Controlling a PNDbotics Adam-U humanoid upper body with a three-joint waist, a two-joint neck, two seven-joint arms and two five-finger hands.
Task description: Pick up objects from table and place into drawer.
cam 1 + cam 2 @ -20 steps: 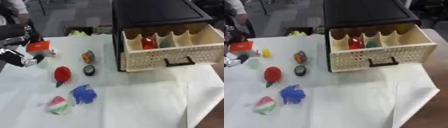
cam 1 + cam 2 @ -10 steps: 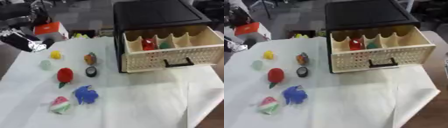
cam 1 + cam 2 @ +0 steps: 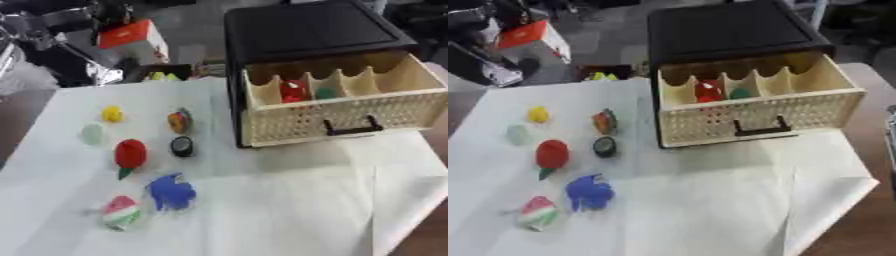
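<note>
left hand (image 3: 107, 14) up top-left with fingers curled round an orange-and-white box (image 3: 133, 38), drawer (image 3: 346, 102) sitting open, right hand just a sliver at the right edge

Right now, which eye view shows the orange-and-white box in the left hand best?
The left eye view: the box sits whole, well inside the picture, with the left hand dark above it. The right eye view shows the same box nearer the left edge and blurrier, with less of the arm.
</note>
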